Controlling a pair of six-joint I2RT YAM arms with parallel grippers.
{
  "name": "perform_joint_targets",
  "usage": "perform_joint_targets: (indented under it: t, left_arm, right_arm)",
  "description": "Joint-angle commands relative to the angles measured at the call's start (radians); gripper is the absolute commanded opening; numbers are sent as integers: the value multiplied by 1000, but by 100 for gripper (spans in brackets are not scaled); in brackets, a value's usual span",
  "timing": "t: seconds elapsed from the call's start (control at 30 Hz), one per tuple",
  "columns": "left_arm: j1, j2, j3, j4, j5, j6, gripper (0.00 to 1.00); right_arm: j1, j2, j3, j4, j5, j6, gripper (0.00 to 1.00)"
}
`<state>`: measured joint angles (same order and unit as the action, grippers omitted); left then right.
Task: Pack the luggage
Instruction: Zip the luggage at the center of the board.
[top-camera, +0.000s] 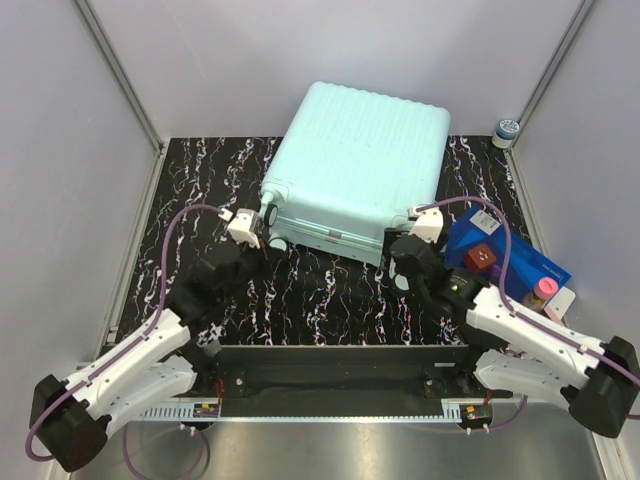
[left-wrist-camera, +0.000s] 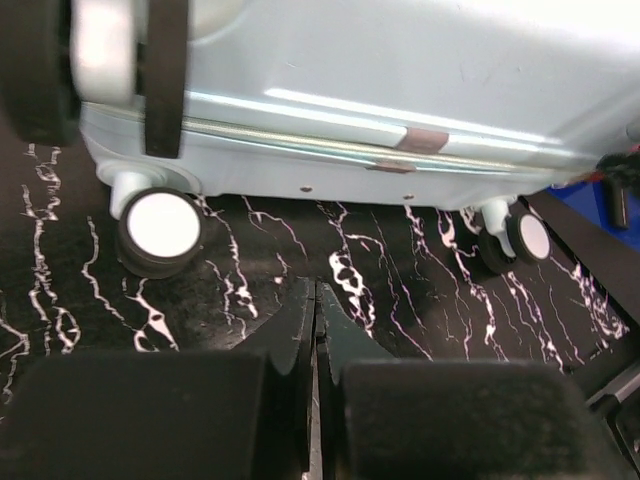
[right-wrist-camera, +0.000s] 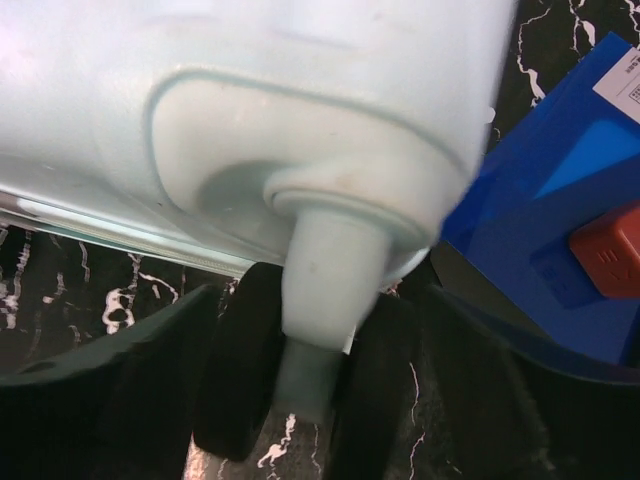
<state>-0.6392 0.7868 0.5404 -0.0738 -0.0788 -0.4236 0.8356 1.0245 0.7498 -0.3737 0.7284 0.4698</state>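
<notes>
Left arm first: I'm stretched across the table (top-camera: 330, 295), forearm angled in toward the near-left corner of the suitcase (top-camera: 355, 170). My left gripper (left-wrist-camera: 316, 310) is clamped tight, fingertips pressed together with nothing between them. It hangs well above the marbled top and points at the wheeled edge.

On the right, my arm bends in from the near side and reaches the suitcase's near-right corner. My right gripper (right-wrist-camera: 310, 400) is spread wide, one finger on either side of a twin caster (right-wrist-camera: 320, 280). I can't tell whether the pads touch it.

The mint-green suitcase lies flat and closed in the middle of the table toward the back, ribbed shell up, so its contents are hidden. Just right of it sits a flat blue box (top-camera: 520, 262) with a red block (right-wrist-camera: 608, 255) on it and a small pinkish bottle (top-camera: 543, 292) at its near end.

The count: one suitcase, one blue box, one red block, one bottle. There are three wheels (left-wrist-camera: 160, 232) in my left wrist view, and one small round tub (top-camera: 508, 130) is at the back-right corner.
</notes>
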Motion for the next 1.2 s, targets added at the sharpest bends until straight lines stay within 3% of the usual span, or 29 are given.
perform_joint_targets:
  t: [0.0, 0.23, 0.67, 0.87, 0.93, 1.07, 1.1, 1.17]
  left_arm:
    - [-54, 35, 76, 69, -35, -1, 0]
    - [-102, 89, 101, 112, -41, -9, 0]
    - [-191, 190, 179, 146, 13, 14, 0]
    - [-189, 85, 245, -22, -152, 55, 2]
    - [-179, 75, 289, -95, -179, 90, 35]
    - [-113, 77, 392, -269, -272, 140, 63]
    - [-91, 72, 398, -280, -274, 144, 76]
    - [-10, 63, 403, -287, -225, 163, 87]
  right_arm:
    - [-12, -147, 74, -50, 17, -25, 97]
    - [-12, -221, 157, -180, -24, -72, 100]
    - [-12, -145, 272, -168, -248, -77, 100]
    - [-12, -86, 302, -152, -331, -66, 100]
    - [-10, -69, 309, -153, -328, -50, 100]
    - [-9, -35, 318, -146, -354, -33, 100]
    - [-10, -29, 318, -142, -374, -33, 100]
    - [-10, -15, 318, -137, -388, -30, 99]
